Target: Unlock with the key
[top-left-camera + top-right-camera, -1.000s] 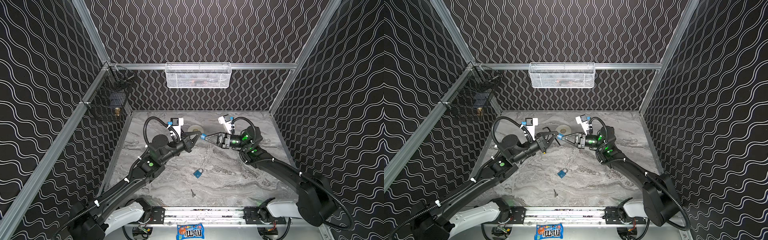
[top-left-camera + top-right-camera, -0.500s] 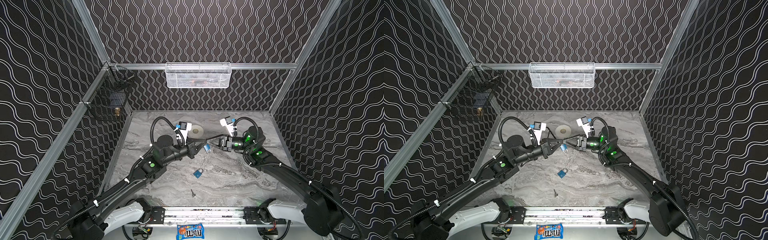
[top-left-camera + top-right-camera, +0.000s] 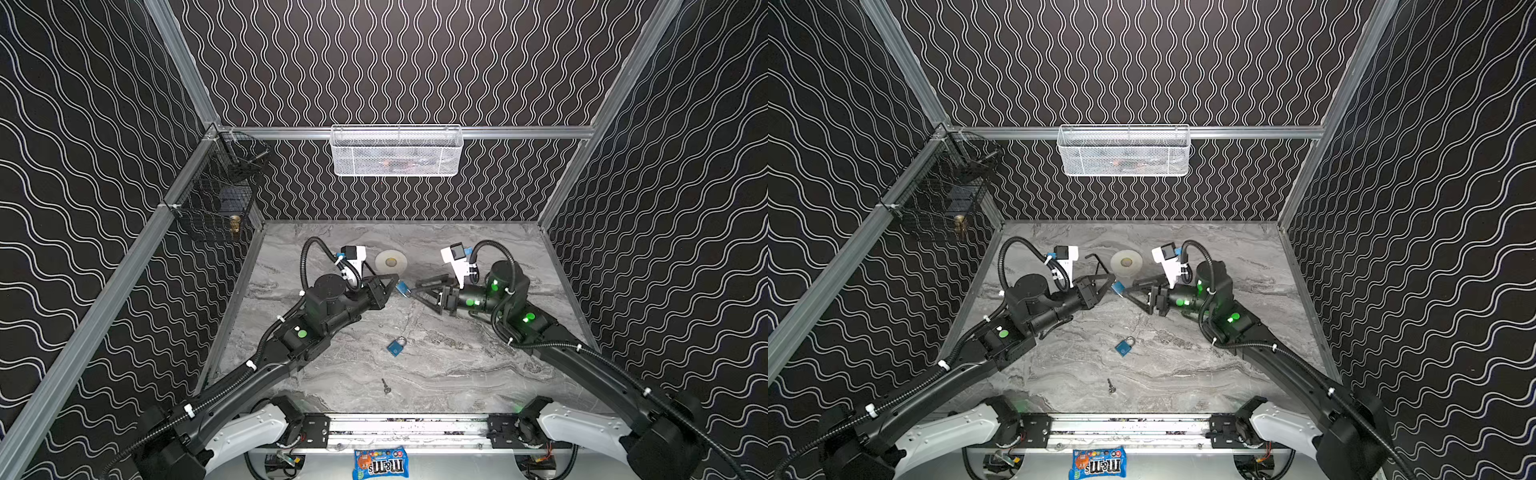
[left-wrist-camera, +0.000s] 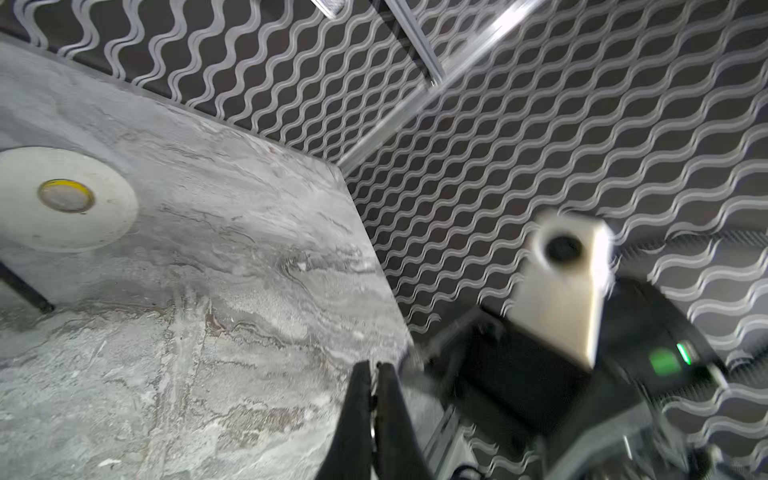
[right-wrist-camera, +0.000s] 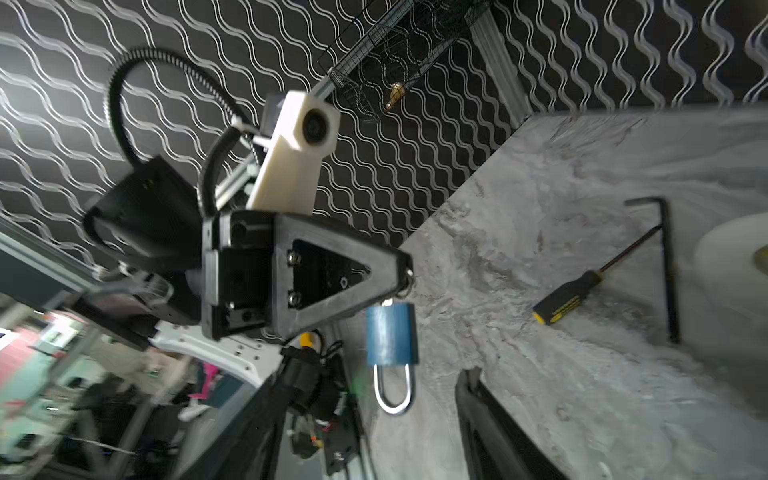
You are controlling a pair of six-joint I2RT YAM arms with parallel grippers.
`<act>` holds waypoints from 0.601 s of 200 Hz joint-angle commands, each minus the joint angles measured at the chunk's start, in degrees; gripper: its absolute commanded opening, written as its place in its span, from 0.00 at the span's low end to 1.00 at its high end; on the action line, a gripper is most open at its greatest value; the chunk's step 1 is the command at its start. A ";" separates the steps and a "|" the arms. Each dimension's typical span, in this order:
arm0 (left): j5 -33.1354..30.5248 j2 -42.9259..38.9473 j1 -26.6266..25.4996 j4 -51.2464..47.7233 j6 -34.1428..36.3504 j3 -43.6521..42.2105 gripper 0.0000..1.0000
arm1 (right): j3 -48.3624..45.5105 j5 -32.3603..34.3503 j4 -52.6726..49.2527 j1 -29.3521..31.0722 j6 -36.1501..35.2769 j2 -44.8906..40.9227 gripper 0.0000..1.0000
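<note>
Plainly, the left gripper (image 5: 405, 275) is pinched together on a small metal piece, apparently the key (image 5: 390, 301). The blue lock (image 5: 390, 332) hangs from it in mid-air with its shackle (image 5: 392, 392) pointing down. Nothing else bears the lock, so a poor seat of the key in the cylinder could let the body slide off and drop to the table (image 3: 457, 365).

The right gripper (image 3: 420, 291) faces it just beside, jaws spread and touching nothing. In the right wrist view the shackle appears to sit between its fingers. If those jaws close off-centre, or on the round shackle alone, the lock may swing or twist away. That could bend the key or pull it from the left grip. Turning the key without a firm hold on the body would merely spin the whole lock.

Farther out, a second lock (image 3: 395, 345) and a loose key (image 3: 386, 386) lie on the table near the front, well apart from both grippers. A dropped lock could be mistaken for that one. The tape roll (image 3: 390, 262) lies behind the grippers.
</note>
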 commanded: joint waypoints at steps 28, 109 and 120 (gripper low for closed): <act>-4.91 2.35 0.05 -9.41 -8.66 5.65 0.00 | 1.91 26.06 -6.94 7.62 -28.80 0.91 0.60; -4.45 3.51 0.08 -15.66 -9.00 9.13 0.00 | 1.55 45.51 0.54 15.80 -46.87 4.13 0.50; -4.50 3.52 -0.01 -16.54 -8.59 9.57 0.00 | 1.99 45.61 0.92 16.31 -48.04 4.43 0.48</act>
